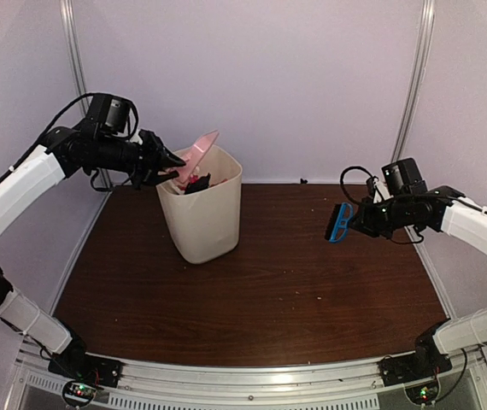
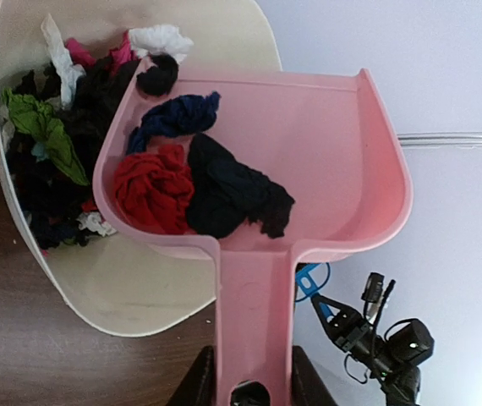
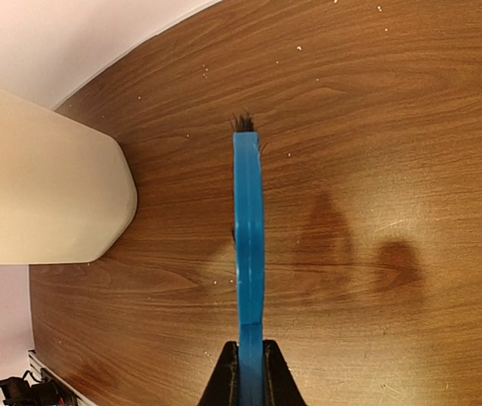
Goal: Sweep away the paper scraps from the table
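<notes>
- The pink plastic dustpan (image 2: pixel 325 152) is held over the open cream waste bin (image 1: pixel 205 213) by the left pincer (image 1: pixel 173 165), which is pressed onto the pan's flat handle from both sides.
- A last few paper scraps (image 2: pixel 152 190) lie in the pan: a red wad, a larger black one and a dark blue twist, bunched against the pan's side wall that hangs above the bin's mouth.
- Far more crumpled wads, in black, green, white and magenta, are heaped inside the bin (image 2: pixel 123 296).
- The pan's long axis runs straight out from the left pincer. The scraps lie just ahead of the pincer and directly over the bin, so a further tip is judged to be all that emptying requires.
- The left arm is plainly the nearer one. The right pincer (image 3: pixel 248 372) is kept well apart, raised above the surface (image 1: pixel 312 282) on the far side.
- The right pincer is clamped on the thin blue handle of the hand brush (image 3: pixel 248 220), whose black bristles (image 3: pixel 243 123) point away from it, clear of the wood.
- The scraps look light, soft and creased. The pan is smooth and rigid, with a rounded rim.
- The dark, glossy wood-grain surface carries only pale specks. No wads are seen on it.
</notes>
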Available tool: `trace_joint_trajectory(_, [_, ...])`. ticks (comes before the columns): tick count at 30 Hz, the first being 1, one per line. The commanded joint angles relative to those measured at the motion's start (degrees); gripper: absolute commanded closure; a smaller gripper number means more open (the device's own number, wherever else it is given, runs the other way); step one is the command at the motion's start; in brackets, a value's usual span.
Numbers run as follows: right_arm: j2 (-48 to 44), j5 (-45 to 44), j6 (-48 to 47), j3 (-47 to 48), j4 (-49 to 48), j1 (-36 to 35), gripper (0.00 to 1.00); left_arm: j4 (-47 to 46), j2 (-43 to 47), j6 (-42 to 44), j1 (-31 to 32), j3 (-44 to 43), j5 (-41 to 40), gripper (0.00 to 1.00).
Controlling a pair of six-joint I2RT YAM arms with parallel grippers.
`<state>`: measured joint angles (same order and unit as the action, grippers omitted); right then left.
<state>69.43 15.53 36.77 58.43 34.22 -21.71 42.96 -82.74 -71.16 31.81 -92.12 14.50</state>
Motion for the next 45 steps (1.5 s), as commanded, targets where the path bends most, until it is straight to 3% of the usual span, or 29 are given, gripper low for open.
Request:
trace_joint_trajectory(1, [-1.31,-0.31,1.06,-1.01,0.09,0.53,1.0,-5.8,1.6,-9.33,-2.04,0.71,9.7,1.0])
trace_joint_trajectory(14, [-2.15,0.45,2.07,-2.27,-0.47,0.54,1.0,-19.92,6.74,-29.55,-2.81,6.95,16.8,1.0])
trace_joint_trajectory(24, [-2.21,1.0,1.95,-2.27,-0.63,0.53,1.0,-25.51,9.9,-35.78,-2.81,9.15,15.49,1.0])
trace_joint_trajectory(27, [-2.22,1.15,1.6,-2.14,-0.64,0.54,1.0,-24.64,10.24,-33.57,-2.81,7.87,14.5,1.0])
trace_joint_trajectory(33, [-1.45,2.09,0.69,-2.67,-1.13,0.54,1.0,-12.83,10.61,-21.98,-2.9,1.08,6.92,1.0])
trace_joint_trajectory(45, [3.26,4.31,-1.92,0.26,-0.94,0.53,1.0,9.02,15.72,-2.57,-2.9,-5.87,-19.46,1.0])
